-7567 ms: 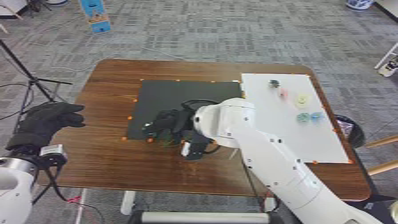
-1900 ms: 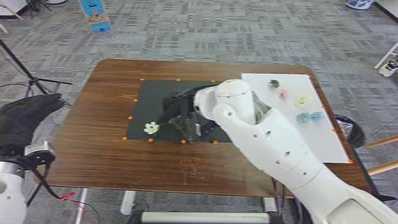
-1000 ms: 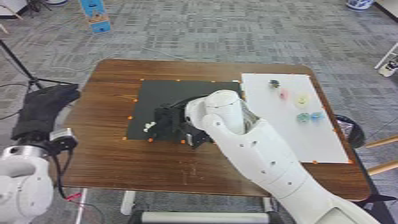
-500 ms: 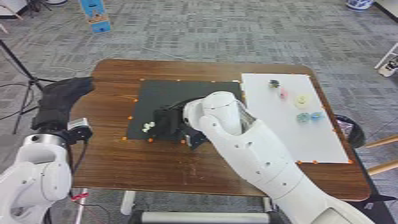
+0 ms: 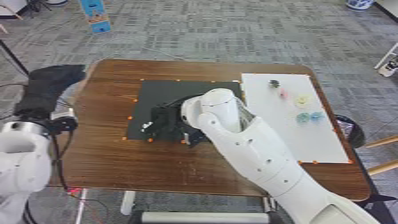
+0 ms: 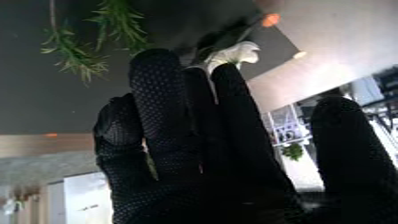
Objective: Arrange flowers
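One white flower (image 6: 235, 52) is close by the fingertips of the right robot hand (image 5: 164, 120), partly behind them in the right wrist view; I cannot tell whether they touch it. In the head view it is just left of that robot hand, over the near left part of a black mat (image 5: 191, 87) on the brown counter (image 5: 169, 170). The right robot hand is open, with its fingers straight and close together and its thumb apart from them. Green sprigs (image 6: 71, 52) are near its fingers, against the dark mat. The left robot hand (image 5: 46, 89) is over the left edge of the counter; I cannot tell whether it is open or closed. To the right of the mat, a white sheet (image 5: 306, 145) carries a dark green piece (image 5: 274, 83) toward the far end, then a pink flower (image 5: 283, 94), a pale yellow flower (image 5: 302, 101), and a teal flower (image 5: 303, 118) beside a blue flower (image 5: 317, 116). Small orange markers (image 5: 131, 118) dot the edges of mat and sheet. Just beyond the counter's right edge is a black bin (image 5: 348, 131).
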You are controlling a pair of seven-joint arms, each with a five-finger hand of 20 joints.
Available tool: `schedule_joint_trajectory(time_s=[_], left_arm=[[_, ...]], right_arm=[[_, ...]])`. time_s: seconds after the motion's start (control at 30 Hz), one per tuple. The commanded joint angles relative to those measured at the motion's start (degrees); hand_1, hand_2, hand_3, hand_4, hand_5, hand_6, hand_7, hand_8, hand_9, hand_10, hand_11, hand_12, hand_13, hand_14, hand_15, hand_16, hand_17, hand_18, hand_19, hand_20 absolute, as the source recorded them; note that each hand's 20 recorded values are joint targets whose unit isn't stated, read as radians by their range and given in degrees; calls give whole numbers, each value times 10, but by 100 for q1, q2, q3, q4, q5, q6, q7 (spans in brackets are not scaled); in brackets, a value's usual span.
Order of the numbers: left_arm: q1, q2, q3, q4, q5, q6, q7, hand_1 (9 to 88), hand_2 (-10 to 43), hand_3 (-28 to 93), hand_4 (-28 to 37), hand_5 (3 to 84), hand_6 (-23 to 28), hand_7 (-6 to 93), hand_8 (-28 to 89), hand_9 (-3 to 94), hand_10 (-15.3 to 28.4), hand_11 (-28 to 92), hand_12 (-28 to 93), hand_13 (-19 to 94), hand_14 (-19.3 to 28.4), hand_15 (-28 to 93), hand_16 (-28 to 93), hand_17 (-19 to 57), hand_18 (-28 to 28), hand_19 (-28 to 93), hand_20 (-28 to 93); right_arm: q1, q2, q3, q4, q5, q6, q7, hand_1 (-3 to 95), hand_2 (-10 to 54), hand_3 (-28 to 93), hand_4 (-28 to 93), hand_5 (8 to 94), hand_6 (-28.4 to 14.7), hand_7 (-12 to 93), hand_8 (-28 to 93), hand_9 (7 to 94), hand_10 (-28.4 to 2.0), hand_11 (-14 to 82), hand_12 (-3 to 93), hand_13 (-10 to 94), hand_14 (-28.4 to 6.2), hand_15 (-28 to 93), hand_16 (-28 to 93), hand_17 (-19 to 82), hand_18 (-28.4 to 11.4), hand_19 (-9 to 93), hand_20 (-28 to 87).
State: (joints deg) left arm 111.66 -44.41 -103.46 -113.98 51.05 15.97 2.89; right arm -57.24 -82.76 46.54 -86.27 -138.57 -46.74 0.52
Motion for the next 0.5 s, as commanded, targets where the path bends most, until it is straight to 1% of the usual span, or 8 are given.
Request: schedule_joint_trajectory(time_s=[0.03,0.1,0.2,0.27,0.33,0.4,0.47,0.5], left_arm=[[1980,-353,-1287,-77,575,-1470,-32,307,94,712,-203,539,36,177,-67,521,136,242,164,414,159,218,37,96,116,127,257],[1998,-381,-1292,-88,732,-1529,-27,311,89,706,-198,537,38,175,-68,520,135,241,164,425,162,230,37,99,119,139,262],[1961,-358,-1197,-74,631,-1414,-13,316,87,696,-190,533,39,175,-68,518,135,242,164,430,163,238,34,100,121,139,261],[1948,-334,-1161,-68,641,-1365,-17,317,87,693,-186,532,39,175,-69,518,133,243,164,429,164,237,31,99,120,129,254],[1940,-325,-1147,-85,649,-1358,-25,317,86,692,-183,532,38,176,-68,518,133,243,164,428,163,238,31,98,119,123,251],[1939,-317,-1139,-96,650,-1307,-17,316,85,692,-182,531,33,181,-68,520,131,245,165,428,163,238,31,98,118,119,248],[1934,-327,-1119,-113,646,-1238,-10,314,84,694,-182,532,31,185,-69,524,130,245,166,430,162,237,31,97,118,116,246],[1902,-326,-1086,-108,648,-1210,-4,312,81,697,-181,534,29,187,-69,526,130,245,166,431,161,237,31,97,118,114,246]], right_arm=[[80,136,-64,-203,291,105,243,233,219,481,-150,507,-74,118,-95,486,-145,59,122,600,-213,650,281,266,-278,790,617],[59,139,-51,-240,328,91,278,230,218,485,-150,504,-73,117,-95,483,-147,58,122,598,-214,648,281,263,-280,788,616],[50,166,-12,-298,494,119,394,228,216,491,-152,502,-72,117,-92,478,-148,57,122,595,-215,647,280,262,-280,786,616],[59,250,0,-388,697,230,507,225,215,497,-153,501,-72,115,-92,475,-148,57,122,592,-217,646,280,261,-280,785,615],[60,358,53,-549,997,320,694,221,213,504,-156,498,-73,113,-90,472,-148,56,122,589,-218,643,279,258,-281,781,614],[37,486,146,-741,1288,474,801,218,212,510,-158,498,-72,114,-89,471,-147,56,122,589,-218,642,278,256,-280,778,613],[-28,654,275,-1030,1637,639,963,215,209,517,-159,497,-71,114,-89,471,-147,56,123,584,-221,638,276,255,-280,775,612],[-42,845,295,-1236,1872,853,1036,213,208,520,-160,499,-71,116,-89,472,-147,56,123,578,-222,631,273,253,-279,769,608]])
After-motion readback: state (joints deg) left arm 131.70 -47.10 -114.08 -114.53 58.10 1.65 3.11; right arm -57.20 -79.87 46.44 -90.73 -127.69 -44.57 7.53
